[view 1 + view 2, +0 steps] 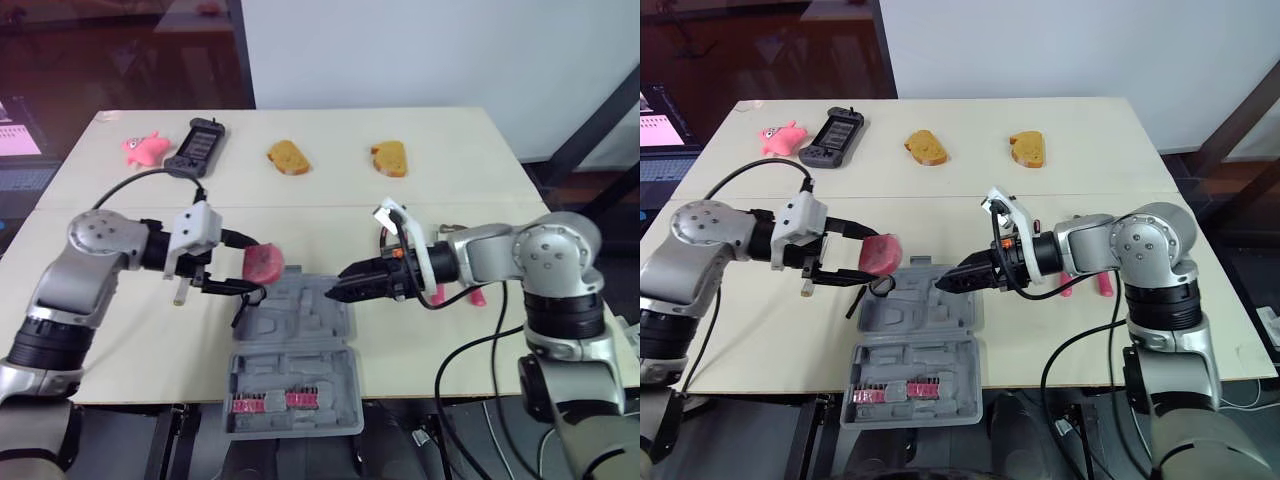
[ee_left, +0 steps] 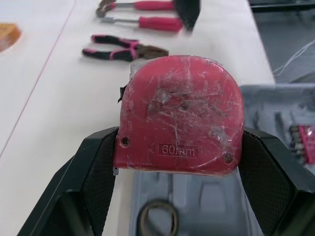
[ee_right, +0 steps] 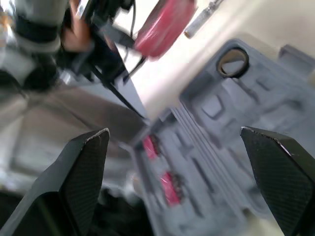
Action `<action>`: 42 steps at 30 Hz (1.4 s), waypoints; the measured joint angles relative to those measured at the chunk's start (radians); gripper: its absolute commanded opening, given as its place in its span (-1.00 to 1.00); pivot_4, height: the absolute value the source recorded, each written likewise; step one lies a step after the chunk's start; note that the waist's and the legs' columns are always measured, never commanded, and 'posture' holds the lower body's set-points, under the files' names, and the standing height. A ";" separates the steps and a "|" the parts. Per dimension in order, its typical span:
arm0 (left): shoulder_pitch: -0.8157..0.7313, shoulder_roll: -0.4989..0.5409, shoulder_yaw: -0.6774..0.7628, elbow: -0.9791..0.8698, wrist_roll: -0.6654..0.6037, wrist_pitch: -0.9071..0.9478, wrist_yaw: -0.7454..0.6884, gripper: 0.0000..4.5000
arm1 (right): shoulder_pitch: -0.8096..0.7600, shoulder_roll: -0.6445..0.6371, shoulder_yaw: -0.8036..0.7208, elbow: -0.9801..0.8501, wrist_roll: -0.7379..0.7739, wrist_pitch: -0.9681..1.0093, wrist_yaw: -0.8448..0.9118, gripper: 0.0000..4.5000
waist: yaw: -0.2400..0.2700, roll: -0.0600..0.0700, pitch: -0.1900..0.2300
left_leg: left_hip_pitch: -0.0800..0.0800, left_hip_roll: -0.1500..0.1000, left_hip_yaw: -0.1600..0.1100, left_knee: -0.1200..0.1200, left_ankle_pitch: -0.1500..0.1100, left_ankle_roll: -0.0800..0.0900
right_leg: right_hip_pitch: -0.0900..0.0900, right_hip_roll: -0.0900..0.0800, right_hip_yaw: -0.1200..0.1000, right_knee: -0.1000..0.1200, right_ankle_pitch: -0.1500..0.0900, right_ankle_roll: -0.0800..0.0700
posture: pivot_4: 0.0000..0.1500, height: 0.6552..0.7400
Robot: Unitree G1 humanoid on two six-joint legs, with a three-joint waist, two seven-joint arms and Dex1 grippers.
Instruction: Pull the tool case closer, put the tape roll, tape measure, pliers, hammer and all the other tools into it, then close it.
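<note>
My left gripper [image 1: 250,272] is shut on a red tape measure [image 1: 264,263] and holds it just above the left edge of the open grey tool case [image 1: 300,325]. The tape roll [image 3: 233,61], a dark ring, lies in a recess of the case. Over the case's right side my right gripper [image 1: 340,288] hangs open with nothing between its fingers. Pink-handled pliers [image 2: 125,47], a hammer [image 2: 147,6] and another pink-handled tool [image 2: 147,22] lie on the table beyond the case, partly hidden behind my right arm in the eye views.
The case's near half [image 1: 290,398], holding red bit strips, reaches the table's front edge. At the back of the table lie a pink toy [image 1: 145,148], a black handheld device [image 1: 197,147] and two pieces of bread [image 1: 288,157] [image 1: 390,158].
</note>
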 measured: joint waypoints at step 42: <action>0.250 0.173 0.201 -0.178 -0.165 0.183 -0.007 1.00 | 0.221 -0.361 0.107 0.223 0.694 -0.107 -0.539 -0.75 | -0.005 0.001 0.001 | 0.000 0.009 0.000 0.000 -0.001 0.002 | -0.002 0.009 0.000 0.000 0.000 -0.005 | 1.00 1.00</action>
